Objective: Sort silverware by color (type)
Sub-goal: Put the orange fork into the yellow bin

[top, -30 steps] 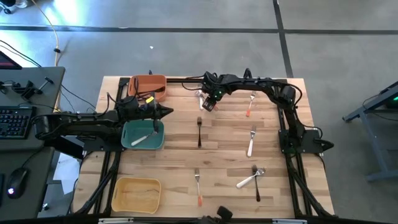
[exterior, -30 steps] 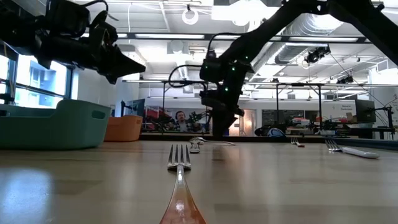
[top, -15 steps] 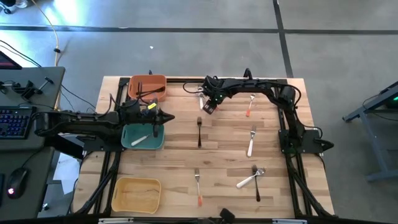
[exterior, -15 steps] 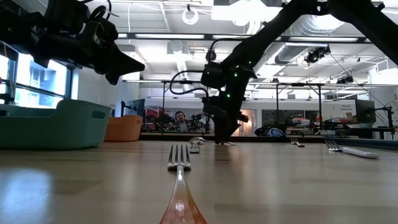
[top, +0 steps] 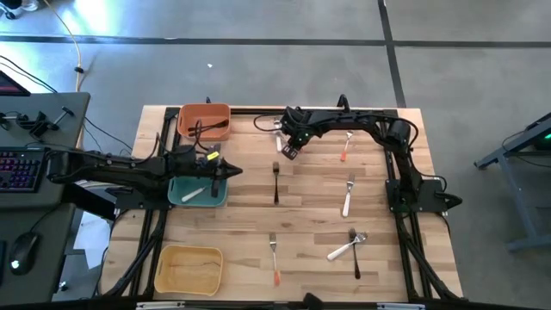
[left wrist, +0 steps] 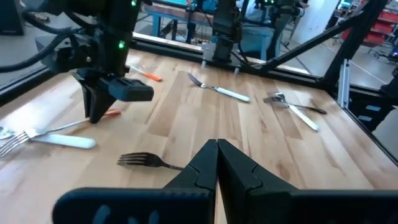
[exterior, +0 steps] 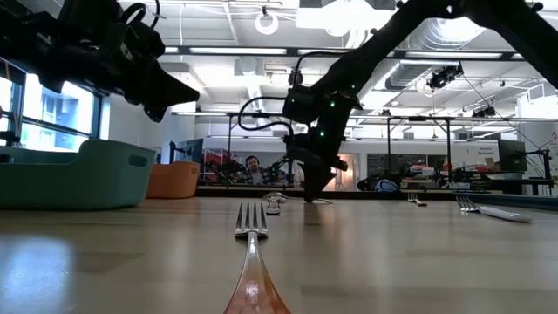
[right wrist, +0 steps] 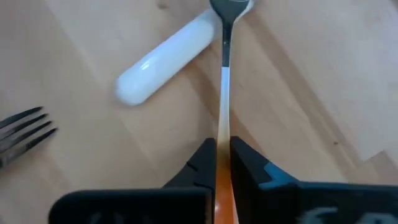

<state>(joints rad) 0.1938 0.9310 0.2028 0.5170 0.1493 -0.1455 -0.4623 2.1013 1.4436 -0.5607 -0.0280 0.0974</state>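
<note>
Up around 12 o'clock on the desk [top: 310, 215], the right hand [top: 289, 153] is down at the wood, pinching the orange handle of a silver fork [right wrist: 224, 93], with a white-handled utensil [right wrist: 168, 56] lying just beside it. Left hand [top: 231, 170] hangs at about 9 o'clock over the teal bin [top: 196, 195], fingers pressed together, nothing in them. Rest of the silverware is scattered: black fork [top: 275, 176] near the middle, orange-handled fork [top: 273, 257] at 6 o'clock. No readable writing or brand marks that I can make out.
</note>
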